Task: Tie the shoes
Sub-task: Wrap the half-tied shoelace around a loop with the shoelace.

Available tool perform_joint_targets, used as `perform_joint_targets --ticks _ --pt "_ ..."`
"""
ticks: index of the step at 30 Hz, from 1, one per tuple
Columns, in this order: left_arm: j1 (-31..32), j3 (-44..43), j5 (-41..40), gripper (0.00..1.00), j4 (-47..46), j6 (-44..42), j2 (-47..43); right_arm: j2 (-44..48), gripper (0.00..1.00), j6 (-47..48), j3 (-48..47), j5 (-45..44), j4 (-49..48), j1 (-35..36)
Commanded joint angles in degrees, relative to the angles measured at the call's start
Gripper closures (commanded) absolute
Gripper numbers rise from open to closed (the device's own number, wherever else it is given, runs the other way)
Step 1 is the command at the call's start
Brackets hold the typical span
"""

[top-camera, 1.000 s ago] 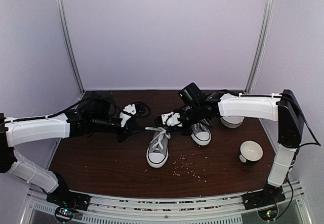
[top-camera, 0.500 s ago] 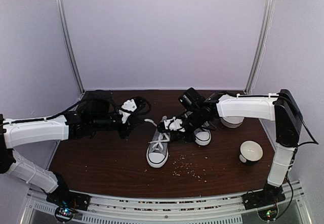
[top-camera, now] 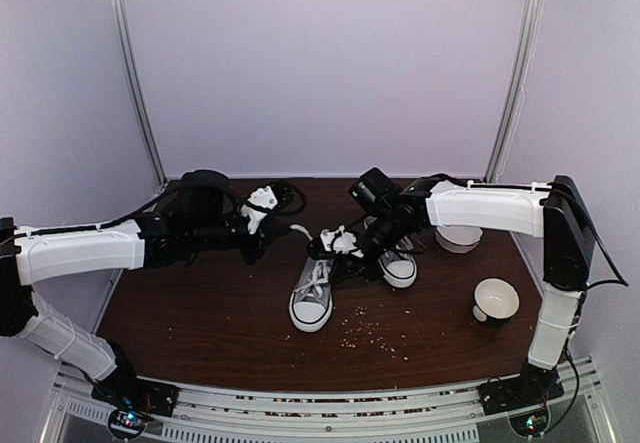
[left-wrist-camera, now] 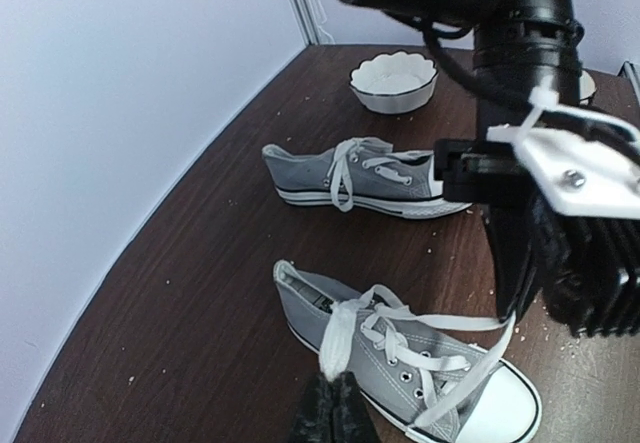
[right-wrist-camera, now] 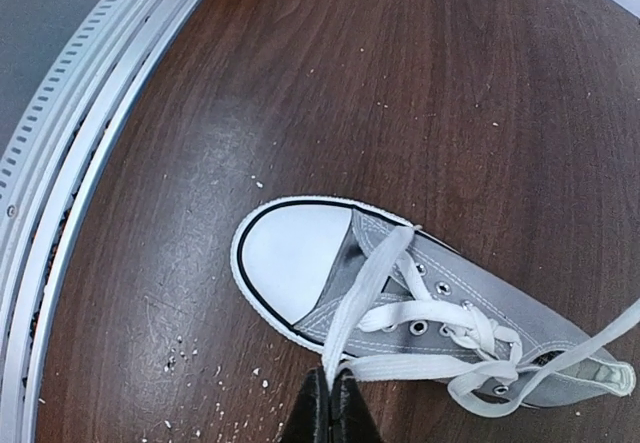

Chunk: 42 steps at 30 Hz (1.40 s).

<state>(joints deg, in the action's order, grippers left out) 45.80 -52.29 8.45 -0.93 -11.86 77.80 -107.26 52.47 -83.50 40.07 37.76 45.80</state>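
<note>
Overhead view of a dark wooden bench (top-camera: 200,313) with two small grey canvas sneakers, both upright on their white soles. The front shoe (top-camera: 312,298) sits at centre frame. Its long axis runs nearly top to bottom, with the white toe cap pointing at the bottom edge. The second shoe (top-camera: 400,266) stands just up and right of it, toe also toward the bottom edge, and the right arm hides its heel end.

Both arms reach in from the frame's sides and meet above the front shoe's heel end. In the left wrist view, the left claw (left-wrist-camera: 335,403) at bottom centre is pressed together, pinching a white lace (left-wrist-camera: 340,328) of the front shoe, whose toe points to the lower right. In the right wrist view, the right claw (right-wrist-camera: 330,403) at bottom centre is also closed, pinching another lace end, and the shoe's toe cap points to the upper left.

At right in the overhead view are a white bowl (top-camera: 462,239) and a white cup (top-camera: 495,300). Crumbs (top-camera: 372,331) are scattered below the shoes
</note>
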Motion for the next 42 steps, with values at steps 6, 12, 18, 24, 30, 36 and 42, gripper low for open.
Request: perform_joint_targets --ticks 6,12,18,24,30,36,42 --pt "-0.06 6.08 9.31 1.00 -8.90 -1.38 -7.39 -5.32 1.00 -15.76 -4.58 -2.91 -6.41 -3.02" --pt "1.82 8.20 12.98 1.00 -6.95 -3.88 -8.12 -4.87 1.00 -22.20 -3.96 -4.15 -9.41 -5.12" --pt "4.67 7.59 10.49 1.00 -3.26 -5.50 -4.73 -3.51 1.00 -25.22 -3.00 -3.77 -11.04 -5.62" --pt "6.62 8.13 9.63 1.00 -2.65 -5.97 -3.16 -1.95 1.00 -30.24 -2.77 -2.35 -12.83 -7.54" --pt "8.74 7.68 6.69 1.00 0.00 -8.12 -0.33 -0.95 1.00 -31.93 -3.17 -2.20 -12.70 -8.00" --pt "12.09 3.80 5.67 1.00 2.20 -10.76 6.47 -0.64 1.00 -32.25 -3.23 -2.60 -11.65 -8.01" --pt "12.12 5.45 4.51 1.00 0.17 -9.23 7.68 -0.88 1.00 -30.03 -4.64 -2.64 -7.44 -8.10"
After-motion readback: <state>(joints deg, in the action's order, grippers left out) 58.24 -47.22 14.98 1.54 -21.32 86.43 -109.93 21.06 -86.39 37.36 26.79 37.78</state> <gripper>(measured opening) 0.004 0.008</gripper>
